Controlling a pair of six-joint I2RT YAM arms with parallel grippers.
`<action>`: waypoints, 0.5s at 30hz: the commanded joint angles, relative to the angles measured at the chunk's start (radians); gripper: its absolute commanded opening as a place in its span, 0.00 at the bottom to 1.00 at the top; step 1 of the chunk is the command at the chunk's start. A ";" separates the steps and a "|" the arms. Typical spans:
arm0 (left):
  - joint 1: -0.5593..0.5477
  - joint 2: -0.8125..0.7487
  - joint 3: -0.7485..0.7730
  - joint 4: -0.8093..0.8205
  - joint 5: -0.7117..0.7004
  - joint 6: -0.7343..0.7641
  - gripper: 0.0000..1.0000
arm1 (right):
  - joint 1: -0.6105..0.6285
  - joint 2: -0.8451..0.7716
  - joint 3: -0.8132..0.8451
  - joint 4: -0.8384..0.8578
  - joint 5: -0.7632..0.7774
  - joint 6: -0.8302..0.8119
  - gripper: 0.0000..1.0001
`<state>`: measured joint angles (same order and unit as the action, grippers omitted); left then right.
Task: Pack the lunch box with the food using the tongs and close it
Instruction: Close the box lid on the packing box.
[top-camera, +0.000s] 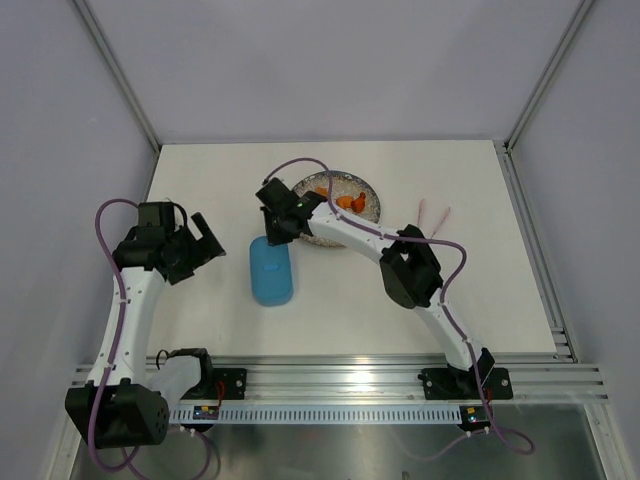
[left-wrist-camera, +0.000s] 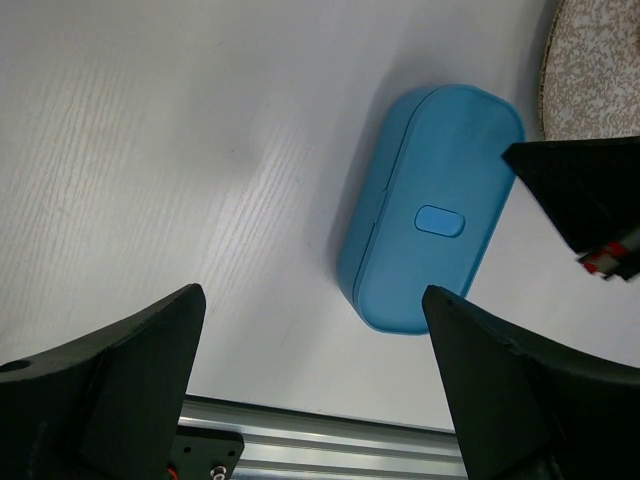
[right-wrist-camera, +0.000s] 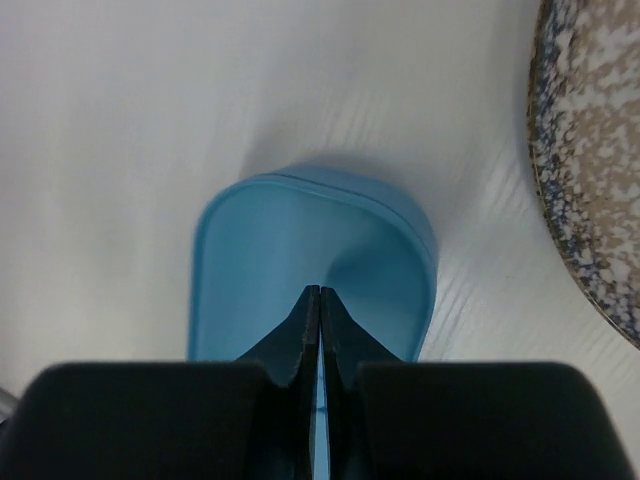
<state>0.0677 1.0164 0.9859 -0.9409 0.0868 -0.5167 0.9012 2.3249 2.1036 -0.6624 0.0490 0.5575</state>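
The blue lunch box lies on the table with its flat lid on, also seen in the left wrist view and the right wrist view. My right gripper hovers over the box's far end, shut with nothing between its fingers. Left of the box, my left gripper stands wide open and empty. Orange food pieces rest on the round speckled plate. The pale pink tongs lie on the table right of the plate.
The speckled plate's edge shows at the upper right in both wrist views. A metal rail runs along the table's near edge. Grey walls enclose the table on the left, back and right.
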 joint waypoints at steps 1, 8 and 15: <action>0.006 0.005 -0.006 0.047 0.033 -0.002 0.95 | 0.011 0.065 -0.008 -0.045 -0.034 0.021 0.07; 0.004 0.004 -0.013 0.053 0.022 0.003 0.95 | 0.050 -0.094 -0.047 0.004 0.083 -0.014 0.09; 0.006 -0.001 0.007 0.040 -0.007 0.003 0.95 | 0.087 -0.136 -0.013 -0.019 0.091 -0.048 0.09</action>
<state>0.0677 1.0225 0.9714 -0.9257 0.0956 -0.5167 0.9646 2.2887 2.0556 -0.6788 0.0994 0.5400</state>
